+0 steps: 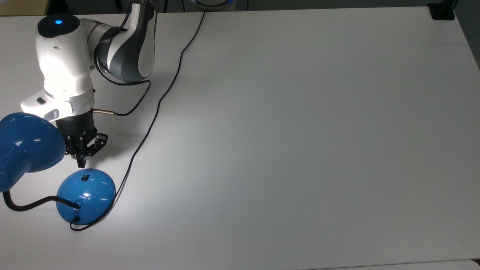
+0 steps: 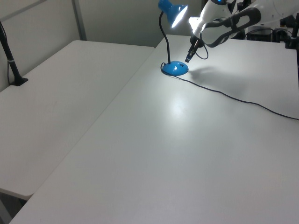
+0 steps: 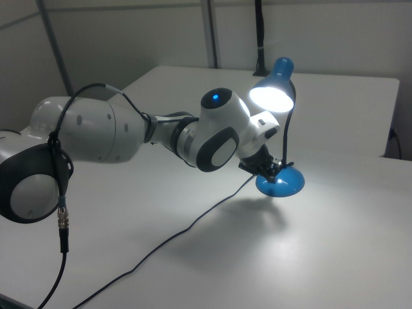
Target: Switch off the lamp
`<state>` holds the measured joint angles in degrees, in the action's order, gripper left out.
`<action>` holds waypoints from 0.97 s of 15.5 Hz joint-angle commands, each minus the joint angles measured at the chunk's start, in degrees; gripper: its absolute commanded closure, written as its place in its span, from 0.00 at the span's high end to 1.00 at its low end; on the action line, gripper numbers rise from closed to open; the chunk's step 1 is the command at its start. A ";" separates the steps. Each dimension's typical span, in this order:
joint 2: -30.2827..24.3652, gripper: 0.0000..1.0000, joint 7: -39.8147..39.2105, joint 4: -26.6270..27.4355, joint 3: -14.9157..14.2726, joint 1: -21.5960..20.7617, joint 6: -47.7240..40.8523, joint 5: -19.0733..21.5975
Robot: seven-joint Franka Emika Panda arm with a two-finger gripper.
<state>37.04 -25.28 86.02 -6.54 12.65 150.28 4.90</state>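
Near the top view's left edge stands the lamp (image 1: 85, 195), glossy blue, its dome base on the white table (image 1: 300, 131), a black gooseneck curving off to the cone shade (image 1: 26, 144). Shade is lit: bright inside in the left view (image 2: 179, 15) and right view (image 3: 273, 96), with a pale pool of light on the tabletop beside the base. Small black rocker switch (image 1: 86, 177) sits on the dome's upper slope. Black cord (image 1: 157, 105) leaves the base and runs across the table to its far edge in the top view.

Gripper (image 1: 80, 163): black, pointing down at the table, fingers drawn together into a single narrow tip. Tip sits just beside the base's rim, near the switch; whether it touches the dome cannot be told. In the left view the gripper (image 2: 188, 59) hangs just over the base's right side.

Arm (image 1: 71, 67): white and grey, a blue light glowing on one joint. No readable writing or brand marks anywhere.

Surface: plain matte white table, a second white table (image 2: 51, 102) butted against it on the left view's left. Room: pale partition walls, a black post clamped at a table corner (image 2: 14, 70), dark equipment beyond the far edge.
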 commanded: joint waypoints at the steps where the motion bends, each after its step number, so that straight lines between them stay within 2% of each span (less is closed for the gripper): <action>1: 0.83 0.00 1.46 -0.68 -1.55 -1.58 1.50 0.54; 5: 3.56 0.00 1.55 -1.90 -1.55 -1.58 6.95 1.07; 15: 5.76 0.00 0.76 -2.96 -1.55 -2.19 7.04 0.81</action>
<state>41.12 -24.52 83.92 -6.62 12.37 156.52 5.06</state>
